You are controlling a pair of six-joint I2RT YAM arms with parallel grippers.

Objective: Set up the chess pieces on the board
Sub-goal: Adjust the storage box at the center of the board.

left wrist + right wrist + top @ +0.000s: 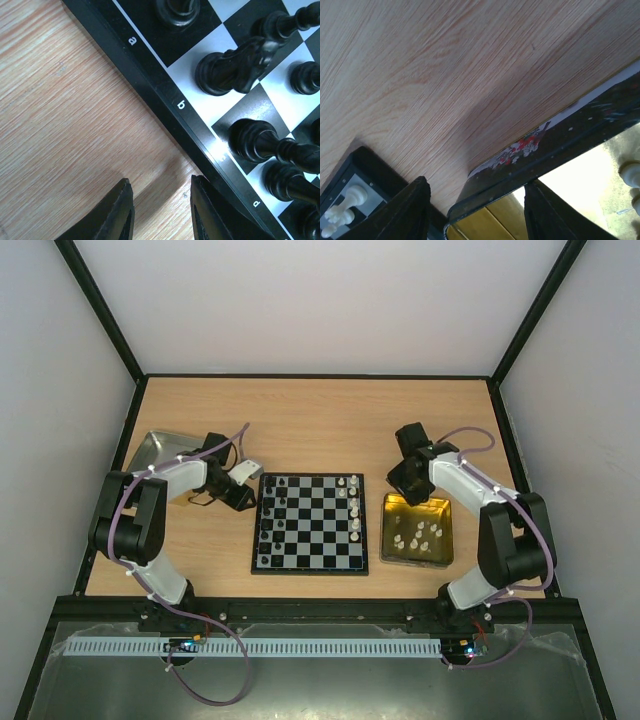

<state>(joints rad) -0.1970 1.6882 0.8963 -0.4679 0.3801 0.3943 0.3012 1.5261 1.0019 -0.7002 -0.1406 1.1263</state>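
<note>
The board (pixel 310 540) lies mid-table, with black pieces (pixel 267 520) along its left side and white pieces (pixel 353 508) along its right. More white pieces (pixel 418 533) lie in the gold tray (pixel 390 545). My left gripper (pixel 243 496) is open and empty over bare wood, just outside the board's left rim (pixel 165 95). In its wrist view, a black knight (pixel 232 67) and other black pieces (pixel 260 142) stand close by. My right gripper (pixel 404 486) is open and empty above the gold tray's far left corner (pixel 485 192).
A plain silver tray (pixel 150 452) stands at the back left, behind the left arm. In the right wrist view a white piece (pixel 342 210) stands on the board's corner and white pieces (pixel 631 175) lie in the tray. The table has black frame edges.
</note>
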